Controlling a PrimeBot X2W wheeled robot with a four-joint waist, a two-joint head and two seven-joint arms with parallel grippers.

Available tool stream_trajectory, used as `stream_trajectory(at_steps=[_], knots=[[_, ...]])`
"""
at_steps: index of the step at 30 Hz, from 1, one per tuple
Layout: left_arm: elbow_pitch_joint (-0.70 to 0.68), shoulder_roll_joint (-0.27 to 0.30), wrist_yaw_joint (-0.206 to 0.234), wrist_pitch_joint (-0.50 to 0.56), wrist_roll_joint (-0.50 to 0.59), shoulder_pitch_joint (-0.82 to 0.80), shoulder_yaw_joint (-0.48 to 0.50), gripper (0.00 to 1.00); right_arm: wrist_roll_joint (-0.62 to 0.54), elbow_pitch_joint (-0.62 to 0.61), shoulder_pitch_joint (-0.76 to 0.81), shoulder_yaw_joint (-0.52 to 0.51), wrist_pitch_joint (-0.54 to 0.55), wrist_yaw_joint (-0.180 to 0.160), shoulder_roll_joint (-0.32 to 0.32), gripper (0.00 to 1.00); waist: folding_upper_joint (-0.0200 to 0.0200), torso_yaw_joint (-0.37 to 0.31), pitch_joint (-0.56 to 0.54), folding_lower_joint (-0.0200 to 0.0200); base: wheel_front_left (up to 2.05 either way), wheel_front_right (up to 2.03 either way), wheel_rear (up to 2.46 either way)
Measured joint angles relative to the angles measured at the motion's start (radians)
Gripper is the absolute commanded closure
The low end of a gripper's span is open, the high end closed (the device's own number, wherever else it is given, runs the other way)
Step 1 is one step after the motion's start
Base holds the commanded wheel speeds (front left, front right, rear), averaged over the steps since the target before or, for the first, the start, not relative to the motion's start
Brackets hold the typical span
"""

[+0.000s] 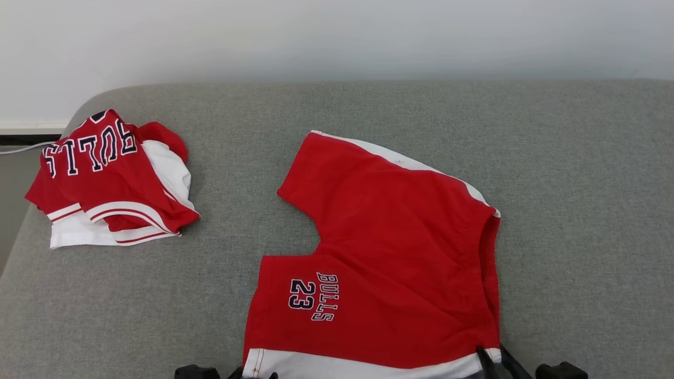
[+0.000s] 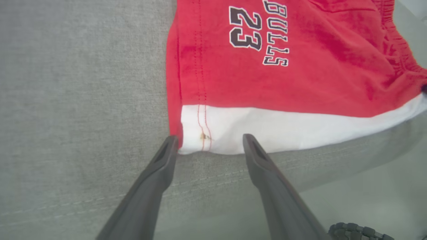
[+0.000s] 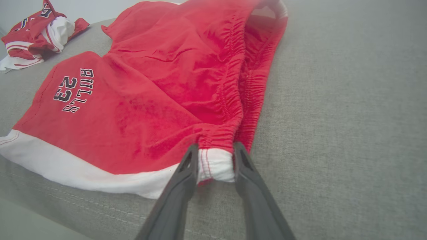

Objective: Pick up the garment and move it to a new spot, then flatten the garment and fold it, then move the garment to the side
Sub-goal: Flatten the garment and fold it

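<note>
Shorts [image 1: 389,252] between right gripper's closing fingers, left gripper [image 2: 210,138] wide

Bright even light, faint shadows, head view sharp, wrist views soft w/ edge warp

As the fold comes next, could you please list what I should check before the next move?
1. The red fabric shorts with white stripe lie spread on the grey cushion: ok.
2. The right pincer clamps the waistband corner: not yet, still closing on it.
3. The left pincer grips the hem corner: not ok, open, straddling it.
4. The crumpled red-and-white jersey lies apart: ok.
5. Both layers caught: cannot tell.
</note>
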Motion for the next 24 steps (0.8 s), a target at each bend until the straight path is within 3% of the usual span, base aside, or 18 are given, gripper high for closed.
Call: stream_trajectory(at_steps=[1,3,4,15,24], knots=[[0.009,-0.005,-0.009,0.002,-0.009,-0.002,-0.001,0.32,0.0,0.002,-0.003,0.001,0.0,0.0,-0.001,1.0,0.0,0.0,0.004,0.0,0.0,0.0,0.0],[0.025,-0.009,-0.021,0.005,-0.016,-0.011,-0.002,0.72,0.002,0.004,-0.009,0.003,0.0,0.0,-0.005,1.0,0.0,0.0,0.01,0.0001,0.0,0.0,0.0],[0.03,-0.011,-0.022,0.003,-0.019,-0.015,-0.002,0.97,0.002,0.005,-0.01,0.004,0.0,0.0,-0.006,1.0,0.0,0.0,0.012,0.0,0.0,0.0,0.0],[0.043,-0.019,-0.039,-0.024,-0.029,-0.033,0.008,1.0,0.016,-0.006,-0.023,0.012,0.0,0.0,-0.014,1.0,0.0,-0.009,0.025,0.0001,0.0,0.0,0.0],[-0.118,0.039,-0.011,-0.035,-0.043,-0.04,0.068,1.0,0.016,-0.097,-0.025,0.002,0.0,0.0,-0.028,1.0,0.0,-0.012,0.04,0.0001,0.0,0.0,0.0]])
